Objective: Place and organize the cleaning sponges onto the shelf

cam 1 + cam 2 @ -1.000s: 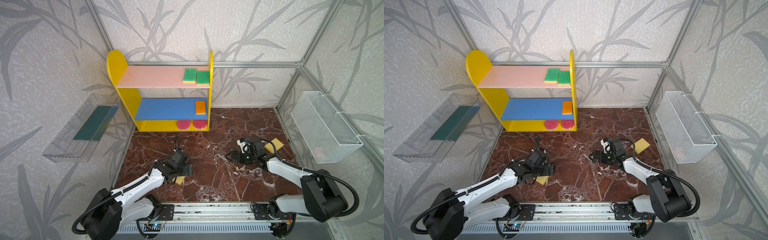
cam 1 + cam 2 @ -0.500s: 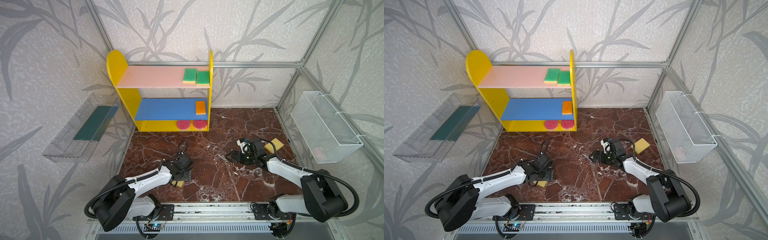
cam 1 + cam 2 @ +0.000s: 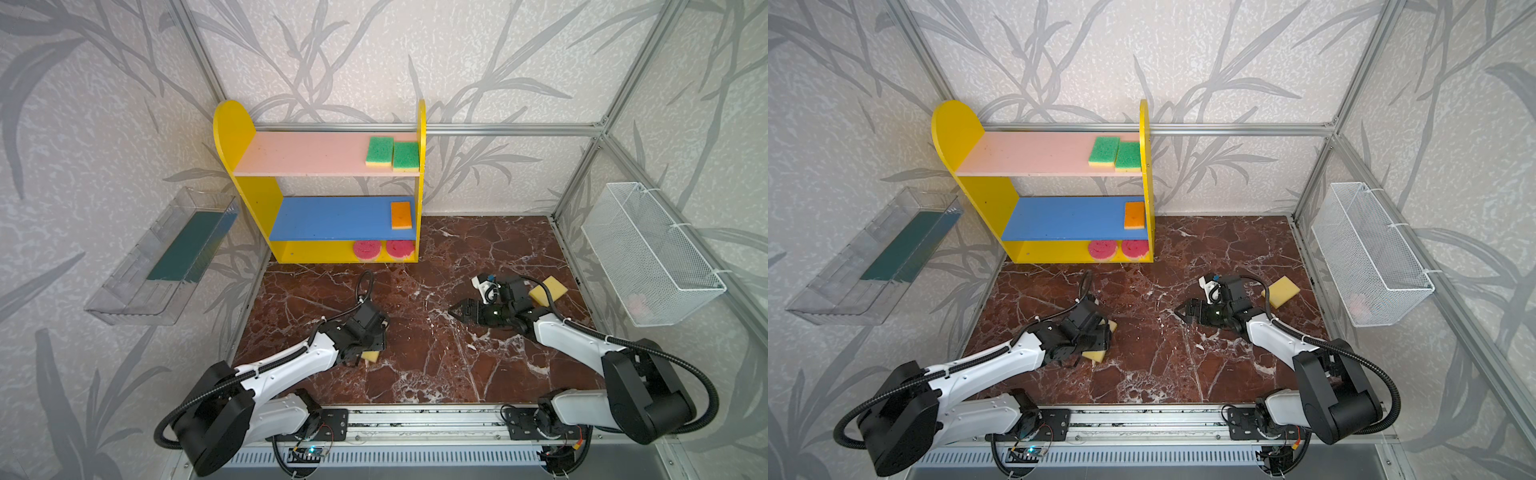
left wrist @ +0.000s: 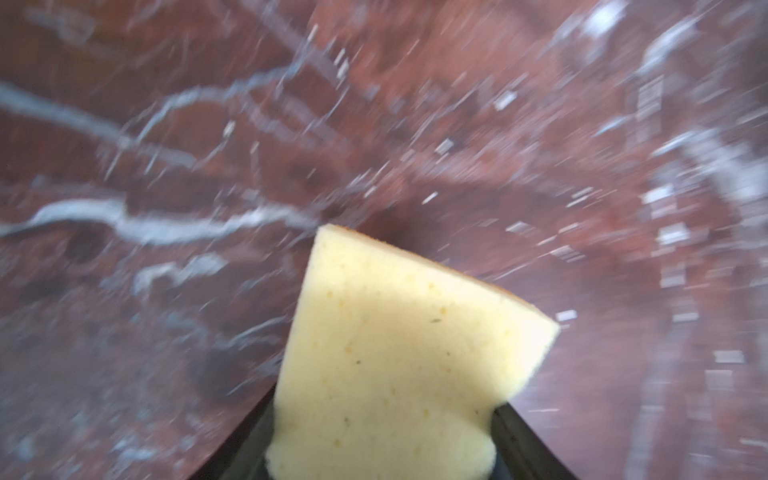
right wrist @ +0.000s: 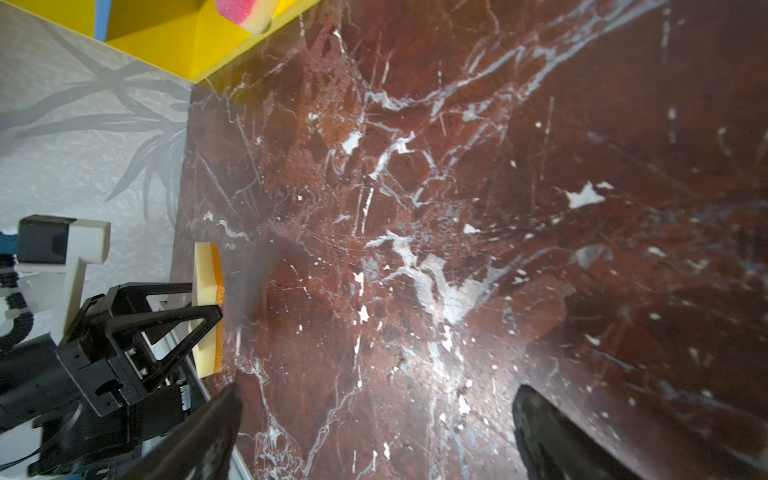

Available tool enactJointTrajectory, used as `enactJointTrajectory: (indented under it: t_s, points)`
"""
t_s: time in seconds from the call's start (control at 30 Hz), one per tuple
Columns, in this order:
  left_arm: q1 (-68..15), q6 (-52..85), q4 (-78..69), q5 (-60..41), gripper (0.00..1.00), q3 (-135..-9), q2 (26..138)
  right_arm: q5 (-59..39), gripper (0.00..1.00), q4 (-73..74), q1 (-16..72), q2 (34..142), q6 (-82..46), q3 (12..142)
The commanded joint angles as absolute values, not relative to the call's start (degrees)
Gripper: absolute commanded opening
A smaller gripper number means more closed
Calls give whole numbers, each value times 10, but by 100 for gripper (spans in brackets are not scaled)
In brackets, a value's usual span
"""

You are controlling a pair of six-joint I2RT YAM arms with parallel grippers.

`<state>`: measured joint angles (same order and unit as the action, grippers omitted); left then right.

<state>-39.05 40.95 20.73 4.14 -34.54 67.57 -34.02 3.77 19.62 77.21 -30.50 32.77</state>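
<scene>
My left gripper (image 3: pixel 365 353) is low over the marble floor at front left, closing on a yellow sponge (image 3: pixel 371 356) whose orange face shows from the side (image 5: pixel 218 307). In the left wrist view the foam (image 4: pixel 399 332) is pinched between both jaws. My right gripper (image 3: pixel 452 309) stands open and empty over the floor (image 5: pixel 376 390). Behind it lies another yellow sponge (image 3: pixel 548 289). The shelf (image 3: pixel 235 124) holds two green sponges (image 3: pixel 379 151) on the pink board, an orange one (image 3: pixel 401 215) on the blue board and two round pink ones (image 3: pixel 367 250) on the base.
A clear plastic tray (image 3: pixel 166 257) hangs on the left wall. A white wire basket (image 3: pixel 648 257) hangs on the right wall with something pale pink inside. A metal rail (image 3: pixel 415 415) runs along the front edge.
My left gripper has stayed low over the yellow sponge, and its jaws have closed in on it. The right arm has stayed still.
</scene>
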Motion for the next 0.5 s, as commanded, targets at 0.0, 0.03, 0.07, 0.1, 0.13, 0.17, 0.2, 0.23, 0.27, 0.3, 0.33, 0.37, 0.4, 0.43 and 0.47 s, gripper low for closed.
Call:
enactJointTrajectory:
  t_s: [0.0, 0.03, 0.07, 0.1, 0.13, 0.17, 0.2, 0.23, 0.27, 0.3, 0.33, 0.37, 0.4, 0.43, 0.47]
  points:
    - [-349, 411, 109, -59, 65, -390, 685, -393, 99, 113, 199, 759, -330, 325]
    - [-334, 418, 75, -98, 65, -400, 698, -405, 99, 131, 199, 757, -337, 324]
    - [-319, 429, 40, -137, 64, -410, 711, -416, 99, 150, 199, 757, -346, 324]
    - [-308, 441, 10, -172, 63, -419, 724, -426, 99, 168, 198, 757, -355, 324]
    - [-297, 455, -26, -207, 63, -430, 738, -438, 99, 192, 199, 760, -360, 326]
    - [-287, 471, -59, -238, 63, -441, 753, -450, 99, 218, 199, 764, -389, 328]
    - [-280, 487, -88, -261, 63, -450, 764, -463, 99, 243, 199, 769, -404, 331]
    - [-272, 507, -130, -289, 63, -455, 776, -478, 99, 275, 199, 776, -420, 334]
    - [-264, 530, -179, -316, 63, -459, 789, -494, 99, 308, 199, 787, -438, 341]
    - [-256, 554, -216, -334, 63, -462, 800, -508, 99, 337, 199, 798, -453, 348]
    - [-249, 578, -264, -356, 63, -467, 814, -521, 99, 371, 199, 813, -471, 356]
    - [-241, 605, -306, -373, 63, -472, 830, -533, 99, 403, 199, 828, -491, 363]
    - [-236, 629, -343, -383, 63, -476, 844, -543, 99, 443, 199, 843, -510, 368]
    - [-229, 658, -384, -393, 63, -481, 858, -550, 99, 486, 199, 859, -534, 374]
    - [-224, 679, -416, -401, 62, -487, 871, -556, 99, 521, 199, 875, -554, 379]
